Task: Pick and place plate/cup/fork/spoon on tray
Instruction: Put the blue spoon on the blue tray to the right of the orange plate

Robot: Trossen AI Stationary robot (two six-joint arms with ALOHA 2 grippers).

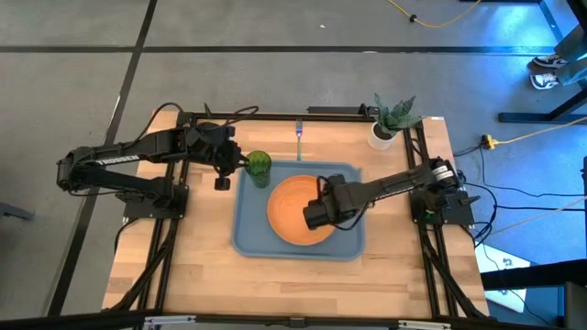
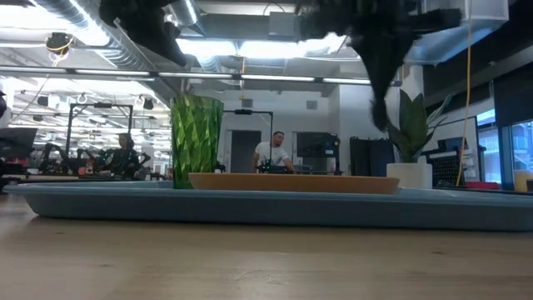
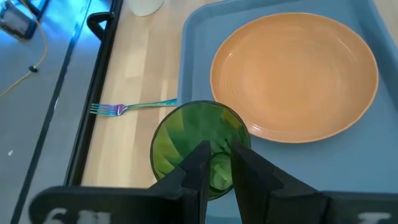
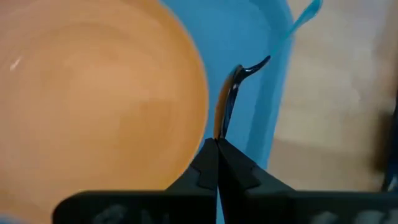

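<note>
Left end effector empty above cup at tray corner; right end effector pinching spoon beside plate; next, release spoon, fetch fork.

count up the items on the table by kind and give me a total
tray: 1
orange plate: 1
green cup: 1
fork: 1
spoon: 1
potted plant: 1
Total: 6

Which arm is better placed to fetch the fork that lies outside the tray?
Probably the left. Its claw is at the cup, near the fork on the table beyond the tray. The right claw is shut on the spoon above the plate.
</note>
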